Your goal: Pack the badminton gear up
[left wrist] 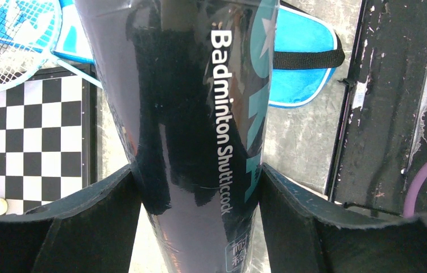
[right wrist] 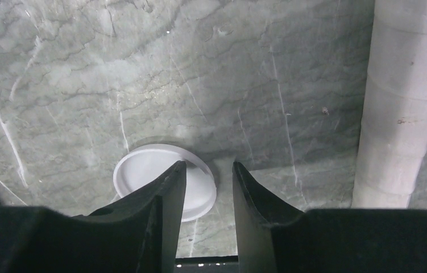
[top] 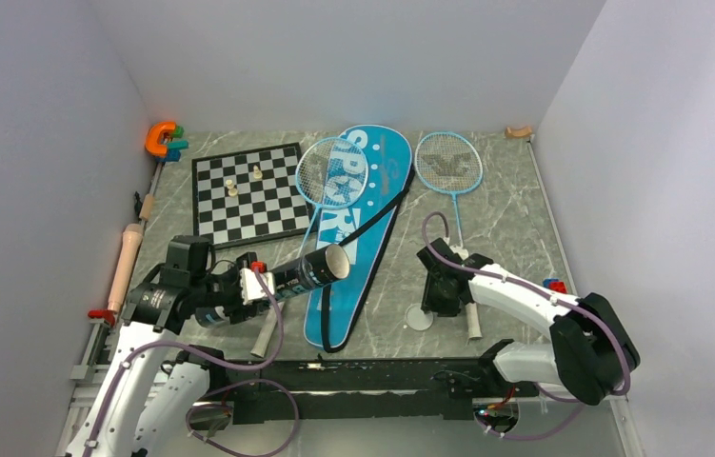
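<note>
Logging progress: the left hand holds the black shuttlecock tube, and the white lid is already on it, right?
No. The left hand holds the black tube, but the white lid lies on the table, as the top view shows.

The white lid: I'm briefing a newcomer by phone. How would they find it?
Start at the blue bag, mid-scene. Right of its near end, by the right gripper, lies the white lid. Unlike the beige handle alongside, it is a flat disc.
</note>
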Tool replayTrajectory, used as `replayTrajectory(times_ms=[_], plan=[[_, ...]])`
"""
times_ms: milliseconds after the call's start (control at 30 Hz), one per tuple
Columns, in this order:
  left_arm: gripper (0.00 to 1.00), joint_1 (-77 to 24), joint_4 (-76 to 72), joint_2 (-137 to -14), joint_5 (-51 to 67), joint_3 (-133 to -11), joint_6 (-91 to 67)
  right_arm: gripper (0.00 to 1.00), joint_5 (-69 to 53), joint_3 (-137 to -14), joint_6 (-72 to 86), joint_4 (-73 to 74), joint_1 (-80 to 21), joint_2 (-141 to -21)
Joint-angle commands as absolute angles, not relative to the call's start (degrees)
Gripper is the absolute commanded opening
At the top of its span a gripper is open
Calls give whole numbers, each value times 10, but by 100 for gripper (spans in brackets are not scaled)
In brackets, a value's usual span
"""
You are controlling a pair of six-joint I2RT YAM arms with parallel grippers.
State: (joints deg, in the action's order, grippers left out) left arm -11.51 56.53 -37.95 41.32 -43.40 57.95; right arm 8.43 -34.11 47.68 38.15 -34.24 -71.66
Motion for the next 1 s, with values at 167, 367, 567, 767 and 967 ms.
replayTrajectory(times_ms=[167, 367, 567, 767, 967], plan=[[7, -117, 552, -365, 450, -441, 594, 40, 76, -334, 490, 381, -340, -686], [7, -118, 547, -359, 445, -438, 585, 35, 68, -319, 495, 375, -341, -694], [6, -118, 518, -347, 446, -417, 558, 28, 43, -294, 508, 359, -343, -704], [6, -118, 516, -347, 448, -409, 559, 0, 31, -335, 499, 357, -342, -709], [6, -118, 508, -360, 446, -379, 565, 0, 14, -508, 448, 410, -343, -704]])
